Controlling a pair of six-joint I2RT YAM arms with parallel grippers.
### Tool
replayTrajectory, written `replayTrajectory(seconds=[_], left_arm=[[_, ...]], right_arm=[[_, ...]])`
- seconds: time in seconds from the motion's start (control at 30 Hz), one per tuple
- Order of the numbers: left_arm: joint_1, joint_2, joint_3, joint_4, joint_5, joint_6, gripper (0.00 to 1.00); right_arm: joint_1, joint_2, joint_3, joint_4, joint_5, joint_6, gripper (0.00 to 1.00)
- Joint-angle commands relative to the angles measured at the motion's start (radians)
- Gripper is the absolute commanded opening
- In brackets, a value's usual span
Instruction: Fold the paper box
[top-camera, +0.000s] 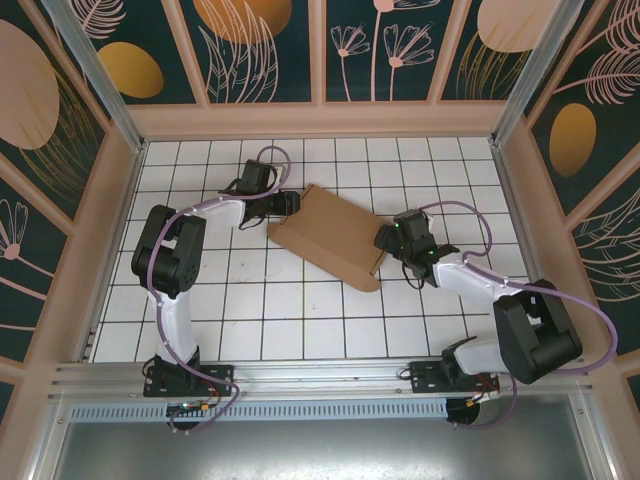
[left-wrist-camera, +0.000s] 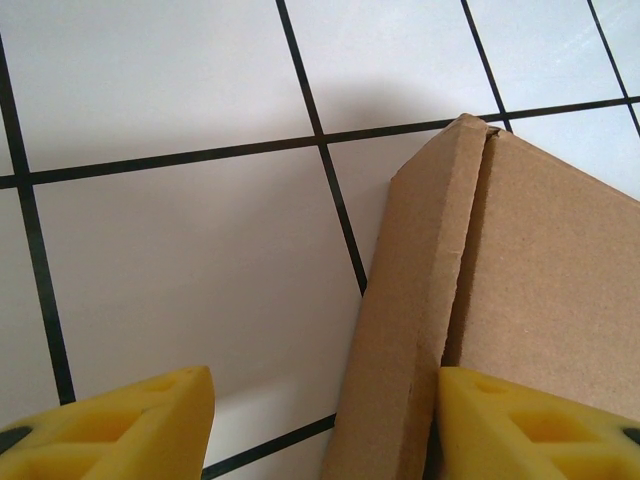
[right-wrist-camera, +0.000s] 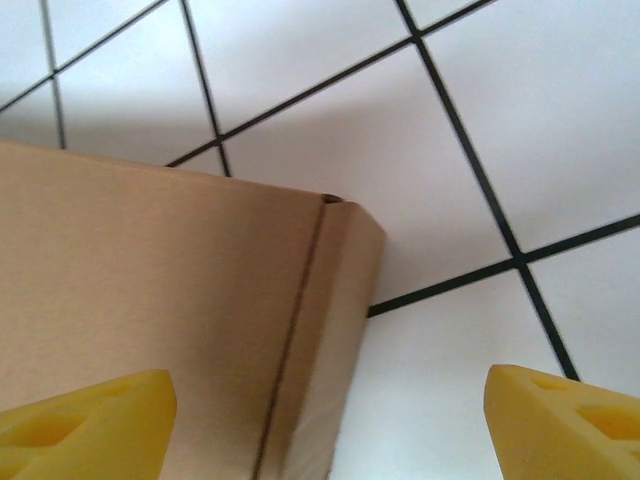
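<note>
Paper box lies shallow and skewed at the middle of the tiled table; left gripper is at its far-left corner, jaws partly apart astride the side wall, holding nothing; right gripper is at the opposite end, jaws wide across the edge; judged purpose: bracketing both ends to square the walls.

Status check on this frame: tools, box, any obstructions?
Paper box closed, flat on table. Left tool open, astride one end edge. Right tool open at opposite corner. Nothing obstructing.

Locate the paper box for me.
In the top view the paper box lies on the tiled table, between the left pincer at its left corner and the right pincer at its right end.
</note>
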Motion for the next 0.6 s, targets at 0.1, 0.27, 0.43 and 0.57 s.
replayTrajectory(seconds=[0.1,0.27,0.43,0.57], left_arm=[[-0.005,0.046,0.0,-0.019,0.024,0.003,0.61],[-0.005,0.062,-0.004,-0.001,0.059,-0.01,0.61],[-0.006,0.086,-0.004,0.002,0.112,-0.029,0.58],[-0.01,0.067,-0.022,-0.009,0.13,-0.033,0.52]], right_arm=[[-0.042,0.004,-0.016,0.002,0.016,0.077,0.82],[-0.094,0.054,-0.033,0.069,-0.123,0.091,0.82],[-0.113,0.164,0.017,0.114,-0.26,0.009,0.78],[-0.124,0.243,0.07,0.1,-0.281,-0.052,0.73]])
